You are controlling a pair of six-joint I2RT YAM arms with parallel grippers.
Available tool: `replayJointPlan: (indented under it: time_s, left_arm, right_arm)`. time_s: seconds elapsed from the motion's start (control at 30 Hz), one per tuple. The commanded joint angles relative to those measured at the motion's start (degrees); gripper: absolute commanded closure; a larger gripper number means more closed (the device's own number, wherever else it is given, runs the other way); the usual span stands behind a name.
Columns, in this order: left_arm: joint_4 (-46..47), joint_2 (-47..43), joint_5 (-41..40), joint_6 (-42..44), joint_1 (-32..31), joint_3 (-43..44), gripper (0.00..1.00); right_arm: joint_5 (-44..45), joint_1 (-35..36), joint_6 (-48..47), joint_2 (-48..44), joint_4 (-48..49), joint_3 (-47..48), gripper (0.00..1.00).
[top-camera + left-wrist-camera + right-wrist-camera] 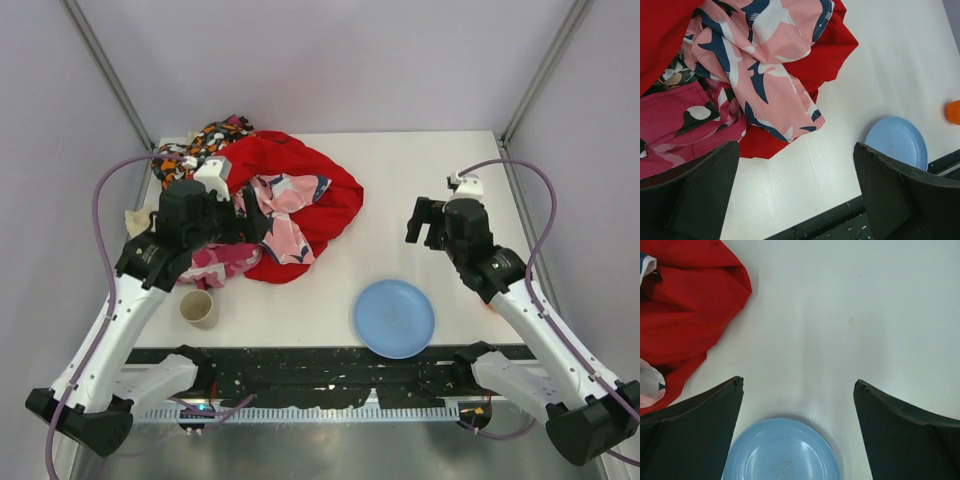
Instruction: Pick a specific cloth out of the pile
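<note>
White tabletop [430,170] carrying a pile [262,205] of cloths, a cup and a plate.

In the top view the pile fills the upper left of the tabletop. A big red cloth [335,195] spreads toward the centre, a black-and-orange print [205,140] sits at the far left corner, and a magenta floral cloth [215,265] lies at the pile's lower left edge. A small pale rag [135,220] shows at the left edge, partly hidden. A beige cup [198,308] stands upright just below the pile, and a blue plate [394,318] lies lower centre, well apart from the cloths. A small orange object [953,111] sits at the right.
</note>
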Motion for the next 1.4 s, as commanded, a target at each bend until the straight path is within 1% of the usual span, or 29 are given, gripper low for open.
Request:
replayJointPlan:
  time_s: [0.0, 0.2, 0.27, 0.37, 0.47, 0.53, 0.63, 0.67, 0.73, 0.97, 1.03, 1.1, 1.17, 1.3, 1.37]
  left_arm:
    - [3.64, 1.63, 0.48, 3.28, -1.18, 1.48, 0.00]
    - [2.84, 11.38, -2.43, 8.36, -4.52, 1.91, 0.00]
    - [5.29, 15.60, -4.61, 12.13, -5.67, 1.39, 0.00]
    - [13.10, 21.40, -5.24, 17.07, -6.11, -1.50, 0.00]
    - [13.22, 29.04, -6.12, 17.69, -6.02, 0.68, 0.00]
    - [11.64, 34.75, -5.51, 18.13, -6.11, 2.87, 0.00]
    - [5.51, 43.01, -5.16, 17.25, -6.11, 7.53, 0.00]
    - [4.70, 44.95, -6.38, 16.56, -6.02, 7.98, 0.00]
    - [1.98, 48.12, -9.18, 14.89, -6.11, 9.38, 0.00]
    - [-3.65, 56.30, -10.69, 11.28, -6.11, 13.16, 0.00]
    - [-4.19, 57.36, -10.52, 10.67, -6.37, 12.91, 0.00]
    - [-3.75, 57.63, -7.90, 9.79, -6.55, 12.03, 0.00]
    - [-2.87, 57.80, -7.00, 9.17, -7.16, 10.97, 0.00]
    - [-3.74, 60.52, -9.54, 5.66, -8.30, 11.67, 0.00]
    - [-5.41, 62.10, -12.79, 0.84, -9.44, 12.63, 0.03]
  right_arm:
    - [4.36, 0.13, 0.11, -6.31, 2.55, 2.13, 0.05]
    - [3.93, -0.04, -0.24, -8.87, 5.97, -1.38, 0.05]
    - [3.22, 0.05, 0.11, -8.96, 7.37, -2.53, 0.05]
    - [0.59, -0.04, 1.08, -9.48, 10.80, -5.59, 0.05]
    - [-2.40, -0.04, 1.61, -9.75, 13.53, -7.97, 0.05]
    - [-2.58, 0.05, 1.96, -9.48, 14.15, -8.76, 0.05]
    - [-2.41, 0.05, 2.31, -9.05, 14.07, -9.12, 0.05]
    - [-2.41, -0.04, 2.40, -8.96, 13.80, -9.64, 0.05]
    - [-1.79, 0.05, 2.66, -8.96, 14.32, -10.52, 0.05]
    - [-1.00, -0.04, 3.01, -7.82, 16.08, -11.23, 0.05]
    - [-1.00, -0.13, 3.01, -7.64, 16.52, -11.67, 0.05]
    - [-1.43, -0.04, 3.54, -7.55, 17.31, -12.46, 0.05]
    - [-1.79, -0.13, 4.15, -7.64, 18.11, -13.42, 0.05]
    - [-2.14, -0.04, 4.95, -8.42, 18.11, -14.39, 0.05]
    - [-1.53, -0.04, 5.21, -9.13, 18.89, -15.09, 0.05]
